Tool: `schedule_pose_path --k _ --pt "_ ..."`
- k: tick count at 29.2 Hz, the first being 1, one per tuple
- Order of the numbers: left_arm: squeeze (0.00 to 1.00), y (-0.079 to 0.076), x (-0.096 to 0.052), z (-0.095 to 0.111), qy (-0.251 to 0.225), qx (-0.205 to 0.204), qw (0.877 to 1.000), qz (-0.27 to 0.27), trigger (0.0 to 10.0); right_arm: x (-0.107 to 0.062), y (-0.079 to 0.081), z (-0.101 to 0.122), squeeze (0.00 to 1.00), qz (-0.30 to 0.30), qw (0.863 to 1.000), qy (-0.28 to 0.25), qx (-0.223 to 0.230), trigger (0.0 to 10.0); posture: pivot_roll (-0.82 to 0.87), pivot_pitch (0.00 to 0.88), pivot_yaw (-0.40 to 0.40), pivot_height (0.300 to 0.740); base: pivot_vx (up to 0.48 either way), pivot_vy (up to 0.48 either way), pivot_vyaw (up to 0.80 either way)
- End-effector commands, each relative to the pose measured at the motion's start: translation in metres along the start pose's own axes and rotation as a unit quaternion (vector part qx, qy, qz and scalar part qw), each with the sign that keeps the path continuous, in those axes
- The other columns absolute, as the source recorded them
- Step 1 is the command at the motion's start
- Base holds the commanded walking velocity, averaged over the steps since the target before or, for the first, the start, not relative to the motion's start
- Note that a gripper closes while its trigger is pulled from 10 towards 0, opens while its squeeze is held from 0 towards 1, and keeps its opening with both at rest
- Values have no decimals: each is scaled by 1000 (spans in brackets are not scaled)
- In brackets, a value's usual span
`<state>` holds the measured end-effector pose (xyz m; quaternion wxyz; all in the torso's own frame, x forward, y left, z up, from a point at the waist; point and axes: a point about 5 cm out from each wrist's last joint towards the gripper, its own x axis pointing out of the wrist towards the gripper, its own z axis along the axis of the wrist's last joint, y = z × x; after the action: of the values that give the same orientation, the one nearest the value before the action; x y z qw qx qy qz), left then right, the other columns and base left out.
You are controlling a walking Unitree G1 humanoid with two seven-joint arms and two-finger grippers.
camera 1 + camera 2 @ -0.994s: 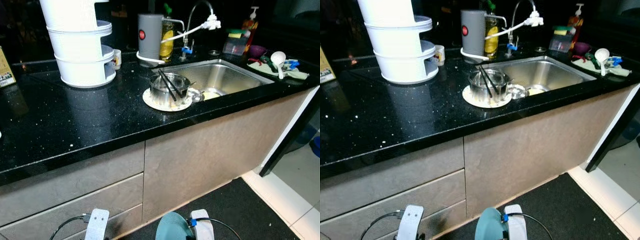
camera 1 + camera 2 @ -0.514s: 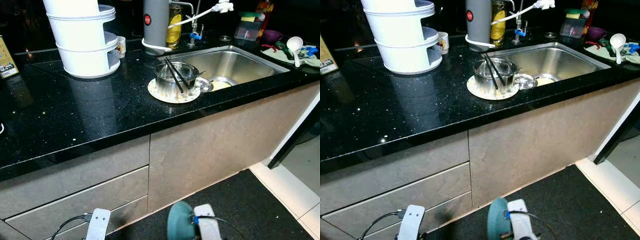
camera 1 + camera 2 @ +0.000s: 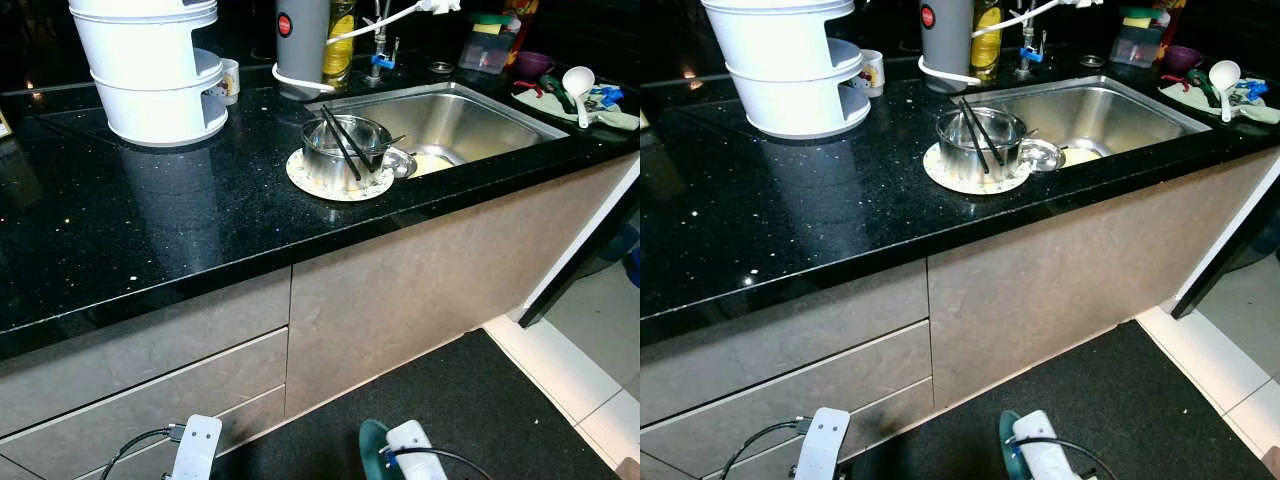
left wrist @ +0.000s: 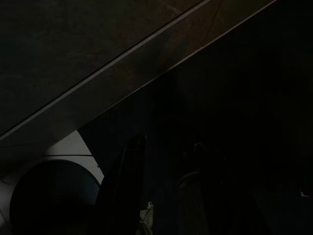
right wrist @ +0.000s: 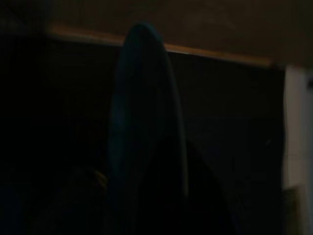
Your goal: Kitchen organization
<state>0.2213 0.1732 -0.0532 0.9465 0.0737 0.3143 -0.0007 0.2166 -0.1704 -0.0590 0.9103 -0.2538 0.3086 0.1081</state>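
Low at the near edge, the right gripper (image 5: 146, 196) holds a teal plate (image 5: 142, 122) on edge above the dark floor mat (image 3: 470, 400), its fingers clamped on the rim. The left gripper (image 4: 161, 196) hangs idle beside it; whether its jaws are apart cannot be told in the dark. Above the grey drawers (image 3: 150, 370) lies the black counter (image 3: 120, 230). On it a steel pot (image 3: 345, 150) with black chopsticks (image 3: 340, 140) stands on a pale plate (image 3: 310, 187), just beside the sink (image 3: 450, 115). Farther back stands a white tiered rack (image 3: 150, 70).
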Motion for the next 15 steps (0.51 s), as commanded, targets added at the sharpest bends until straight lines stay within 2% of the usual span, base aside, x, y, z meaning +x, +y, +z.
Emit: schedule_pose_path --k 1,3,9,10,11,13,15 --pt "0 -4 -2 -6 10 1 1000 -5 10000 -5 6 -17 0 23 997 35 -72 10000 -27 166 -56 740 0 0 0" --pt "0 -5 -1 -5 10 1 1000 -5 10000 -8 7 -24 0 33 994 51 -96 10000 -27 160 -58 740 0 0 0" --pt "0 -5 -1 -4 11 -1 1000 -4 10000 -10 7 -30 0 31 995 65 -73 10000 -28 153 -60 740 0 0 0" --pt "0 -5 -1 -6 22 -12 1000 -6 10000 -10 11 -28 0 41 996 66 -31 10000 -29 152 -59 740 0 0 0" --pt "0 -5 -1 -6 22 -12 1000 -6 10000 -10 11 -28 0 41 996 66 -31 10000 -29 152 -59 740 0 0 0" --pt "0 -5 0 -7 28 -14 999 -5 10000 -9 18 -24 0 56 995 65 51 10000 -30 152 -60 740 0 0 0" --pt "0 -4 0 -7 28 -12 1000 -2 10000 -8 19 -22 0 60 994 62 63 10000 -29 149 -61 740 0 0 0"
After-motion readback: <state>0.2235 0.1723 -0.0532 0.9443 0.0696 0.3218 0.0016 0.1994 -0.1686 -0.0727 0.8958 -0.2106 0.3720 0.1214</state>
